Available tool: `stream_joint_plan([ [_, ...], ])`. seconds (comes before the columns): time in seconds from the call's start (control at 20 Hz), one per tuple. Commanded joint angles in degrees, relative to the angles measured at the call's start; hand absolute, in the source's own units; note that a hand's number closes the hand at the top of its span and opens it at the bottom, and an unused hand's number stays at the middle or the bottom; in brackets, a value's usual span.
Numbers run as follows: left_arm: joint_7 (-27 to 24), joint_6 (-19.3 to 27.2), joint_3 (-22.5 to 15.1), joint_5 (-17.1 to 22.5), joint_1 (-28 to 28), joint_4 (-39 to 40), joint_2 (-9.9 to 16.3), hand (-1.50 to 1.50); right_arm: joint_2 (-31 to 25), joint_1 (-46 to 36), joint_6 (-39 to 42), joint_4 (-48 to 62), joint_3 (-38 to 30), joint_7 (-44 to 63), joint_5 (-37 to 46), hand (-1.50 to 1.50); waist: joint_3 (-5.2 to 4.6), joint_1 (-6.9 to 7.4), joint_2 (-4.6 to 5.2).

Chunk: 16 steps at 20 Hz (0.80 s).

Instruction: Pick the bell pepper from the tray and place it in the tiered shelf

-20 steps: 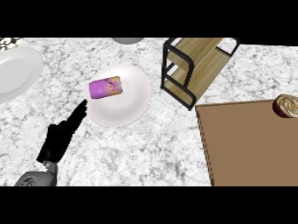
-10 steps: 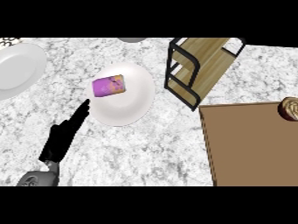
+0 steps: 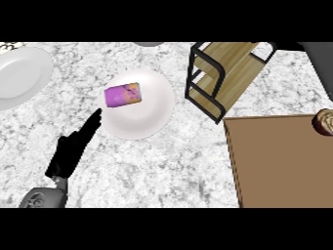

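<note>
Fingers [image 3: 82,139] of your left hand [image 3: 69,156] are straight and together, pointing far and a little right; they hold nothing. Their tips reach the near-left rim of a white plate [image 3: 151,117]. On this plate, in its far-left part, lies a purple and orange packet [image 3: 123,94]. A second white plate [image 3: 14,78] lies far left on the marble counter [image 3: 147,171]. To the right of the first plate stands the tiered shelf [image 3: 223,73], black frame with wooden boards. Near right is the brown tray [image 3: 284,166]; at its far-right corner sits a round brown object [image 3: 332,121], the only thing on it. You cannot see your right hand.
</note>
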Motion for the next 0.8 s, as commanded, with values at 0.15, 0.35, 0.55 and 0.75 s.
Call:
stream_joint_plan([
  [0.15, -0.8, -0.7, 0.7, 0.5, 1.1, -0.6, 1.0, 0.0, 2.9, -1.3, 15.5, 9.3, -12.9, 7.5, -13.3, -1.5, 0.03, 0.62, -0.14],
  [0.35, -0.6, 0.3, 0.0, -0.4, -0.2, 1.1, -0.3, 0.0, 4.7, -1.7, 16.3, 10.4, -19.2, 10.5, -19.6, -1.5, 0.03, 0.06, 0.01],
  [0.55, 1.6, -0.8, 0.6, 0.3, -2.6, 0.4, 0.6, 0.0, 1.4, -3.1, 14.1, 8.5, -24.1, 12.6, -24.7, -1.5, 0.08, 0.53, 0.44],
  [0.75, -2.9, 0.2, -0.4, -1.1, 1.6, 1.5, 0.0, 0.0, -1.9, -1.7, 7.6, 6.3, -28.6, 12.9, -29.1, -1.5, 0.03, 0.29, 0.42],
])
